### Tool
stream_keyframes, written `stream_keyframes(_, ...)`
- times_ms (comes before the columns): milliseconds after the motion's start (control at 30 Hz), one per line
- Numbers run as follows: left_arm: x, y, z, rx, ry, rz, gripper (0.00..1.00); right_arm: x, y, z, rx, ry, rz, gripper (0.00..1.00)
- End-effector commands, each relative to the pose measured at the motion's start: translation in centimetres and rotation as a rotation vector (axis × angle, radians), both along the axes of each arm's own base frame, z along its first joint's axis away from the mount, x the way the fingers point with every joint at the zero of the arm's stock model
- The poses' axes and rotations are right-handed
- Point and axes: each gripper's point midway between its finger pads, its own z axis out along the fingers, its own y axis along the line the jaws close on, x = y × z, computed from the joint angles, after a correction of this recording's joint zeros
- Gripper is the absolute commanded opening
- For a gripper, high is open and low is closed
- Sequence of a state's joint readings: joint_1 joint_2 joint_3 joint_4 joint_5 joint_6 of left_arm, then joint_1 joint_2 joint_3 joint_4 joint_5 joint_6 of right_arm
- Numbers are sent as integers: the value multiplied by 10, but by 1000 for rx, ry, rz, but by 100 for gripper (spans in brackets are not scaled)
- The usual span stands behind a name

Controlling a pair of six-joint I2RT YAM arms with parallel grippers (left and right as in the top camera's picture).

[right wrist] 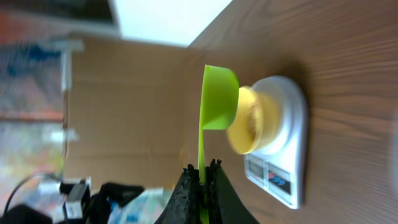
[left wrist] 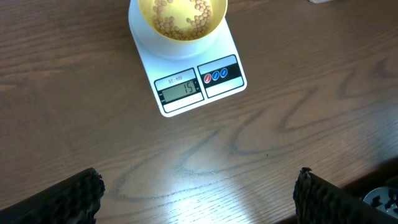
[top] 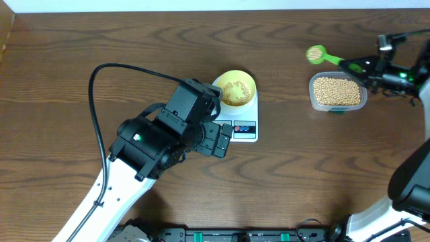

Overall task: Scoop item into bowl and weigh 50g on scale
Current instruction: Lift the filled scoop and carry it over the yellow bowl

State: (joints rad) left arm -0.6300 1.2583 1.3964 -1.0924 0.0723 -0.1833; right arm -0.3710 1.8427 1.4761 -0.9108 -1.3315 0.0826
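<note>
- The beans (left wrist: 180,22) weighed so far lie in a thin layer across the floor of the yellow bowl (left wrist: 146,15), at the top centre of the left wrist view.
- The bowl stands on the back part of the white scale (left wrist: 186,65). The scale's display (left wrist: 180,92) seems to read 15, well short of the 50 g target.
- Judging by that, the scooping is under way and roughly a third done. Several more scoops and a careful final top-up are left.
- The main supply of beans fills the clear tub (top: 337,92) at the upper right of the overhead frame, well apart from the scale.
- The green scoop (top: 316,54) hangs just up and left of the tub, and its cup holds beans.
- The right gripper (right wrist: 203,180) is clamped tight on the scoop's thin handle, cup pointing toward the scale.
- The left gripper (left wrist: 199,199) hovers over the bare table (left wrist: 298,143) just in front of the scale, jaws spread fully wide and holding nothing.
</note>
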Motion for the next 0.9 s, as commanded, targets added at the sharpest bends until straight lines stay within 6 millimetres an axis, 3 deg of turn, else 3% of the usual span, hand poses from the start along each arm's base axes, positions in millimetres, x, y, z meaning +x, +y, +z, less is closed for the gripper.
stream_keyframes(0,1,1,9,-13,-26,-1,100,-5,50,12,81,-60,147,1)
stream_keyframes(167,1,1,9,-13,-26,-1,100,-7,118,15,67,-89,300,1)
stream_keyframes(300,1,1,9,-13,-26,-1,100,-1,161,9,-17,-116,341,1)
stream_keyframes(367,1,1,9,-13,-26,-1,100,2,173,8,-43,-122,339,2)
stream_keyframes(667,1,1,9,-13,-26,-1,100,3,182,2,-78,-105,332,1)
stream_keyframes(867,1,1,9,-13,-26,-1,100,-2,182,-31,-239,-59,309,2)
